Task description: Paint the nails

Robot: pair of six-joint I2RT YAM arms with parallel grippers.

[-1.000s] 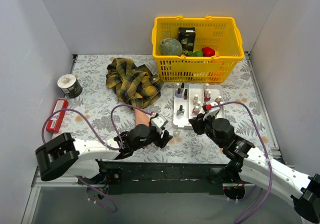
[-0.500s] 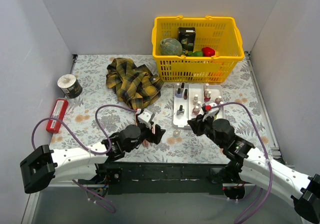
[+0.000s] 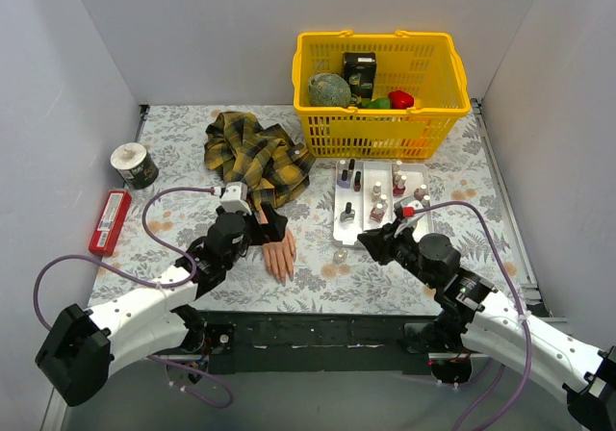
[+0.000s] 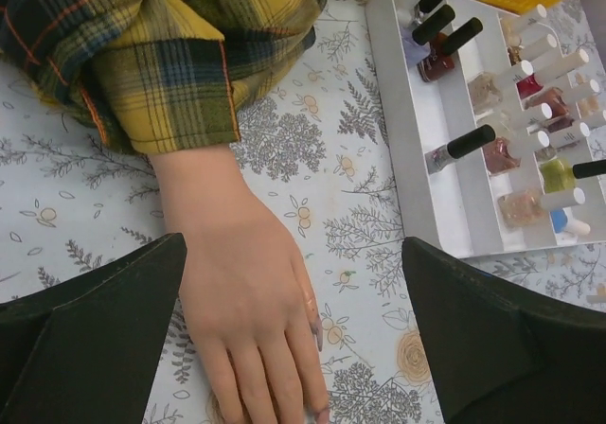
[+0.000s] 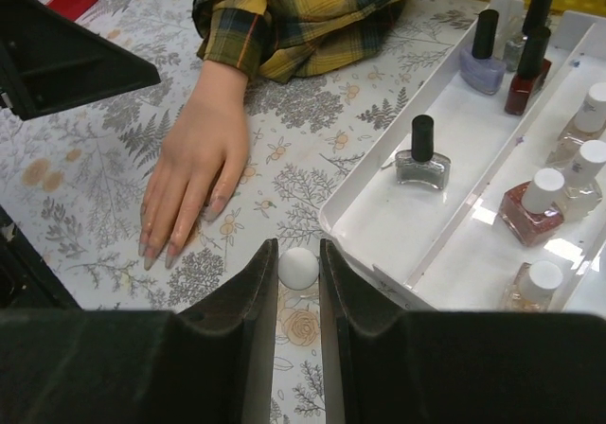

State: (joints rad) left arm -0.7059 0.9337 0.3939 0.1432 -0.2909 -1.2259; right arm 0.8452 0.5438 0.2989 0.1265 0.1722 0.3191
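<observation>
Right wrist: maybe four nails [image 5: 173,252]

Overhead, both wrists: shared mannequin hand [image 3: 279,253]

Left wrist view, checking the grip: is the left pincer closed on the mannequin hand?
No, the left pincer stands wide open, flanking the mannequin hand.

A yellow basket [image 3: 371,131] stands at the far side of the flowered tablecloth [image 3: 173,133], holding a grey-green ball [image 3: 329,89], a black box [image 3: 359,68] and something red [image 3: 401,99]. Just in front of it a white tray [image 5: 379,218] holds nail polish bottles [image 3: 356,181]. A black roll [image 3: 134,164] and a flat red case [image 3: 109,221] lie far left.
</observation>
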